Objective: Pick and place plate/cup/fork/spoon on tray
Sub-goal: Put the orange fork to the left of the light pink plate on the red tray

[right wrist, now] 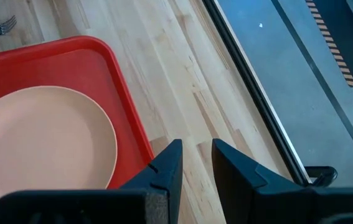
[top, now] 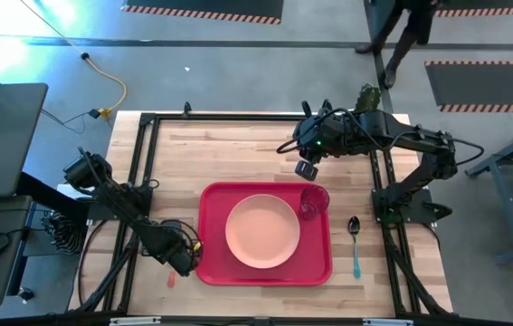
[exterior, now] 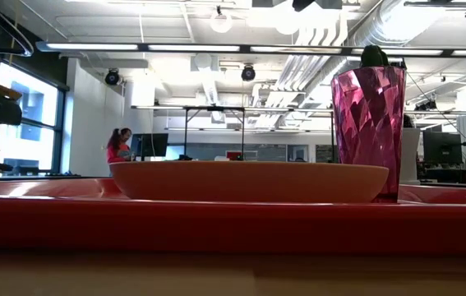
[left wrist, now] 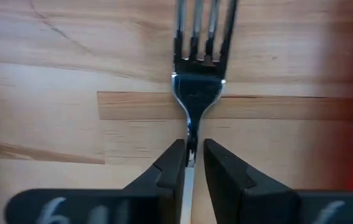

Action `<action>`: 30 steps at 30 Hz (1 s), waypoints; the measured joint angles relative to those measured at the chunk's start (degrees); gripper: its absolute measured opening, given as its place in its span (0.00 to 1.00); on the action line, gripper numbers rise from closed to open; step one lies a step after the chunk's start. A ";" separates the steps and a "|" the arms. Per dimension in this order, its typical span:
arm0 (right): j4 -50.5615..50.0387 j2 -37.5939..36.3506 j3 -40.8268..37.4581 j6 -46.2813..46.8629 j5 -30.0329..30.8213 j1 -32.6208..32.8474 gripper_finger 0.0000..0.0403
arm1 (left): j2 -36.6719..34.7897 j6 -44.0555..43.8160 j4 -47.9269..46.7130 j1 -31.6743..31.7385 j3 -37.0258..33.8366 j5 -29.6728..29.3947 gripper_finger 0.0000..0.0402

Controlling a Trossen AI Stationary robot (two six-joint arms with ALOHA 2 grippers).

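Observation:
The red tray lies mid-table with the peach-pink plate on it and the red-pink cup upright at its far right corner. The plate and cup also show in the low view. The teal-handled spoon lies on the table right of the tray. My left gripper is by the tray's left edge, shut on the fork, whose orange handle sticks out toward the near edge. My right gripper hovers part open and empty beyond the tray's far edge, near the cup. My left gripper pinches the fork's thin metal neck, just behind the tines, between its two fingers. The fingers come from above and lie across the fork. The fork lies level with its tines close over the wood; whether it is lifted clear cannot be told.
A black frame runs around the wooden table top. A white pot with a green plant shows behind the cup in the low view. People are in the room beyond the table. Bare wood lies far of the tray.

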 joint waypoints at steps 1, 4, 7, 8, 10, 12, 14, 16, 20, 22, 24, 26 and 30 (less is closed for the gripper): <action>0.00 0.00 0.00 -0.02 0.00 0.00 0.19 | 0.00 0.13 0.05 0.00 0.00 -0.03 0.09; 0.00 0.00 0.00 -0.04 0.00 0.00 0.19 | 0.02 0.47 0.07 0.00 0.02 -0.01 0.03; 0.00 0.00 0.00 -0.04 0.00 0.00 0.19 | 0.02 0.47 0.01 0.00 0.02 0.03 0.02; 0.00 0.00 0.00 -0.04 0.00 0.00 0.19 | 0.02 0.47 0.05 0.00 0.02 0.03 0.02; 0.00 0.00 0.00 -0.04 0.00 0.00 0.19 | 0.01 0.47 0.54 0.04 0.02 0.02 0.03; 0.00 0.00 0.00 -0.04 0.00 0.00 0.19 | -0.34 0.47 1.16 0.04 -0.05 -0.32 0.02; 0.00 0.00 0.00 -0.03 0.00 0.00 0.19 | -0.99 0.48 2.15 0.17 -0.03 -1.76 0.01; 0.00 0.00 0.00 -0.02 0.00 0.00 0.19 | -2.09 0.87 2.06 0.53 0.32 -3.60 0.01; 0.02 0.00 0.00 0.04 0.00 0.00 0.19 | -4.18 1.68 1.80 1.50 1.76 -9.68 0.01; 0.02 0.00 0.00 0.05 0.00 0.00 0.19 | -5.26 2.07 1.21 2.00 2.59 -12.68 0.01; 0.02 0.00 0.00 0.07 0.00 0.00 0.19 | -6.45 2.46 0.86 2.49 2.97 -15.14 0.01; 0.02 0.00 0.00 0.33 0.00 0.04 0.19 | -7.66 2.95 0.55 3.15 3.20 -16.91 0.01; 0.04 0.00 0.00 0.52 0.00 0.07 0.19 | -9.95 4.58 0.48 4.70 3.87 -19.94 0.01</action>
